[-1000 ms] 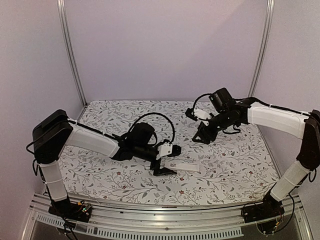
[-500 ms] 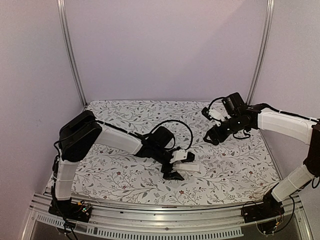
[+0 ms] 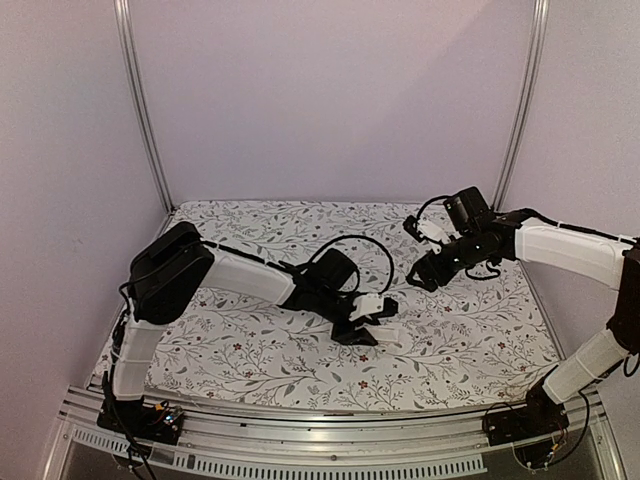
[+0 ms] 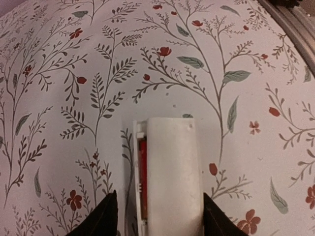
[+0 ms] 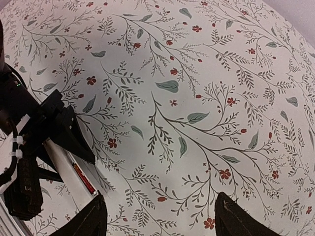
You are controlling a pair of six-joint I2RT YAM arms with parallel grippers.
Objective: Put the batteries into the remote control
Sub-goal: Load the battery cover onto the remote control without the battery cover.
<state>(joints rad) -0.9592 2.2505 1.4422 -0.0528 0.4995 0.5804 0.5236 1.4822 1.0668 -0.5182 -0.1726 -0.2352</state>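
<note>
One second on, your left gripper (image 4: 161,217) straddles the remote control (image 4: 172,172), jaws narrowing yet unclamped, so a bracing hold looks near. Your right gripper's (image 5: 157,212) jaws hang apart, empty.

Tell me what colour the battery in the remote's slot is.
Red-orange battery, lying in the white remote control slot; the left wrist view shows it best.

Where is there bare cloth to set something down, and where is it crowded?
Free: the back strip of cloth between the rear wall and both arms; the front-left patch between the left arm and the near edge; the front-right patch between the remote and the right arm. Crowded: the middle, where the left fingers straddle the remote.
</note>
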